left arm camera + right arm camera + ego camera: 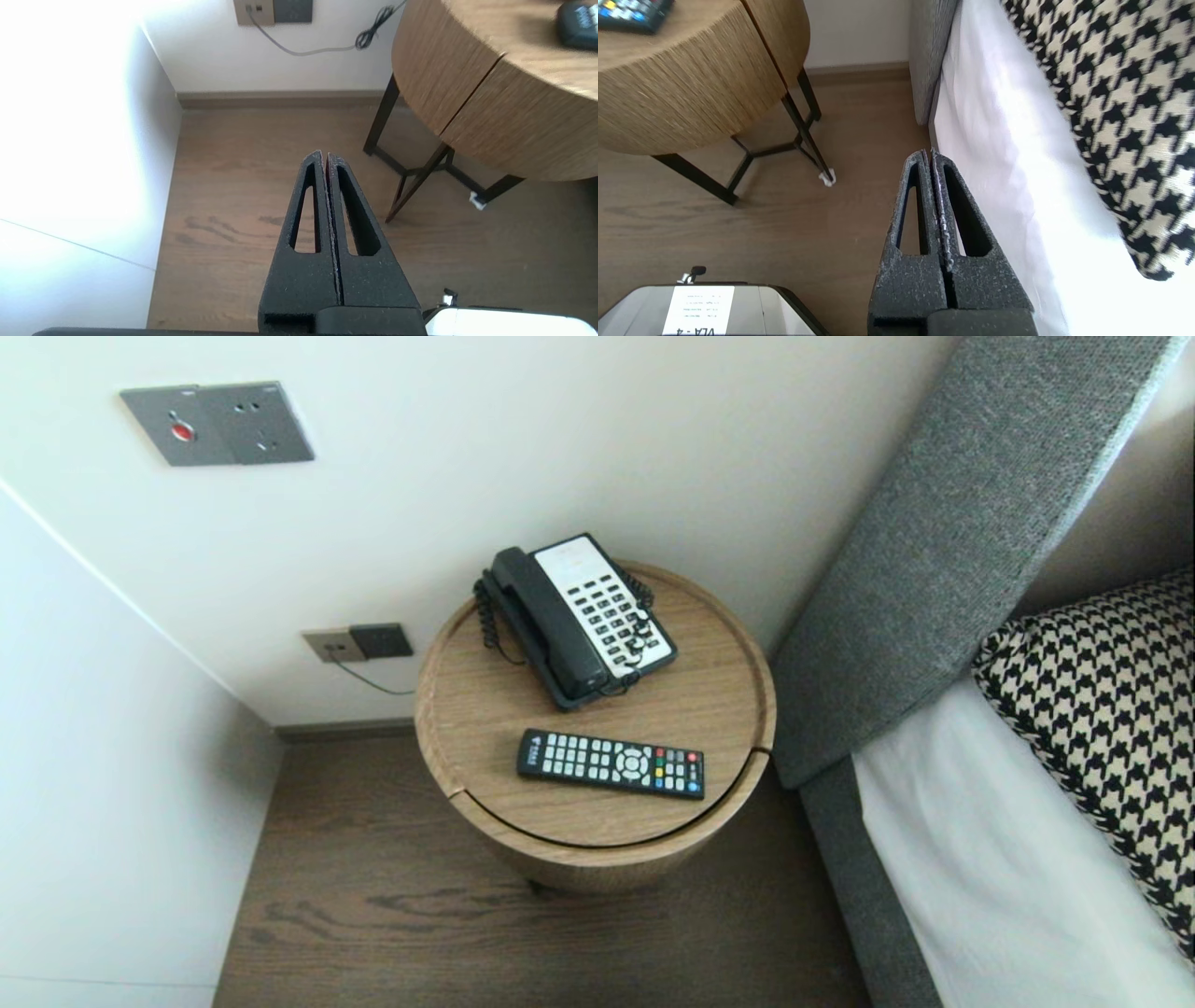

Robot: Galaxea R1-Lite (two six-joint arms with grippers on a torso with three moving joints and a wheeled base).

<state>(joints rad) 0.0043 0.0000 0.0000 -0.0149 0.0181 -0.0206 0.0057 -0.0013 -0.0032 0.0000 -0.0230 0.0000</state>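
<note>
Near the front edge of the round bedside table (pixel 485 709) lies the remote control (pixel 611 763), flat and buttons up. Its long axis runs left to right along that edge, coloured-button end toward the robot's right, logo end toward its left. Behind it, toward the wall-side edge, sits the corded telephone (pixel 579 621), apart from the remote and set at an angle. I see neither arm in the head view. Both grippers hang low over the wooden floor (pixel 392 915), below the table top: the left gripper (pixel 324 156) off the table's left flank, the right gripper (pixel 930 153) off its right flank, beside the white mattress (pixel 994 149). Both pairs of jaws are pressed together with nothing between them. From each gripper the remote lies up and inward, 1 end toward each arm; I cannot tell which arm is nearer
</note>
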